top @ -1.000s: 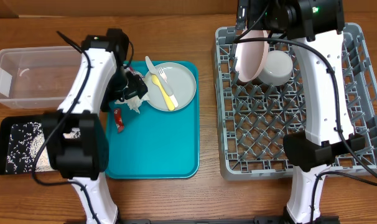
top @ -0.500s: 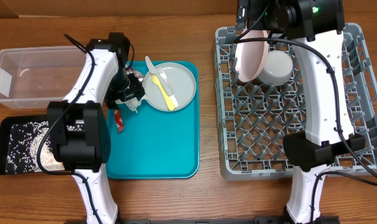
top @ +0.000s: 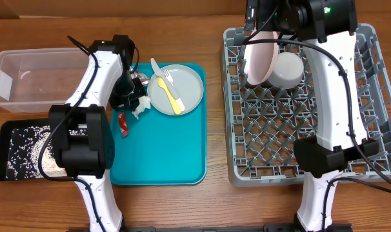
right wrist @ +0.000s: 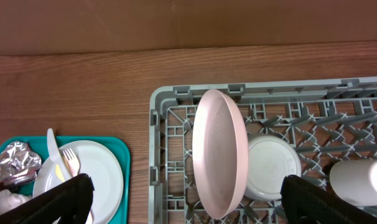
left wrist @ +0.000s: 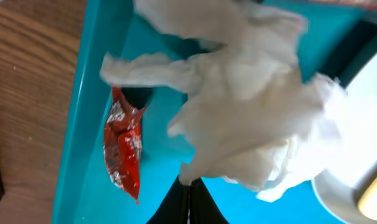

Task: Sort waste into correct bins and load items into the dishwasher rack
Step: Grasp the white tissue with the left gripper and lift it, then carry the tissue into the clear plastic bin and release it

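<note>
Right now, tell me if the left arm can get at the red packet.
Likely reachable: the red packet lies uncovered beside the left gripper, but that is shut on the crumpled white napkin.

Even, fairly bright light from above fills every view, leaving soft, short shadows on the wooden table (top: 182, 206). The left wrist view is blurred: the crumpled white napkin (left wrist: 251, 106) looks soft-edged and the small red packet (left wrist: 126, 152) only slightly sharper.

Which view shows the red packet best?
Left wrist: the red packet lies close up, nearly whole, on the teal tray beside the napkin. Overhead shows it only as a small red sliver; right wrist does not show it.
</note>
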Available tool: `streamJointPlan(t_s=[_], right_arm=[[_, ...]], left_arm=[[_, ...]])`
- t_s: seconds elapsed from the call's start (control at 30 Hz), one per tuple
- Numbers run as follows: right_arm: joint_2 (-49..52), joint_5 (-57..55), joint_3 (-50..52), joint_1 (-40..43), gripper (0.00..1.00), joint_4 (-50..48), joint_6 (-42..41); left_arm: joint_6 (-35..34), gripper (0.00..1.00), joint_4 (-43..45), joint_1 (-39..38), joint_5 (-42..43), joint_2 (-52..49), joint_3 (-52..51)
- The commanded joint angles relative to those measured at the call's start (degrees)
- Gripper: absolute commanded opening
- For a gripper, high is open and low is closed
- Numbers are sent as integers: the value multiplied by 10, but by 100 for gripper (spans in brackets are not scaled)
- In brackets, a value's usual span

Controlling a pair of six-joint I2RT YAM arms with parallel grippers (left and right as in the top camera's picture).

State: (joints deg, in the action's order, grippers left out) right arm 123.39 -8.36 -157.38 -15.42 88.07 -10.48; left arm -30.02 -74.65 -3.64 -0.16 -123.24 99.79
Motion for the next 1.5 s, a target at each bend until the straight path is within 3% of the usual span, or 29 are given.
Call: streamJointPlan(t_s=[0.0,0.6,0.83,1.2,1.23,1.33,1.47], right_arm=[[3,-6,-1,-1,100,-2,1],[3,-6,-1,-1,100,-2,1],[3,-6,-1,-1,100,-2,1],[3,-6,-1,-1,100,-2,1],[3,-6,-1,-1,100,-2,1],[3,-6,-1,-1,100,-2,1],[3,-6,-1,-1,100,-2,1]], left_arm=[[1,4,-19,3,2,-7,11],[5,4,-68,15,1,156,151],[-9,4,-35,86,-34,191,167],[12,4,26,218,-97,155,166],[16,13,32,225,-97,149,166],[18,100,36,240,-97,135,166],[18,100,33,248,-97,127,166]])
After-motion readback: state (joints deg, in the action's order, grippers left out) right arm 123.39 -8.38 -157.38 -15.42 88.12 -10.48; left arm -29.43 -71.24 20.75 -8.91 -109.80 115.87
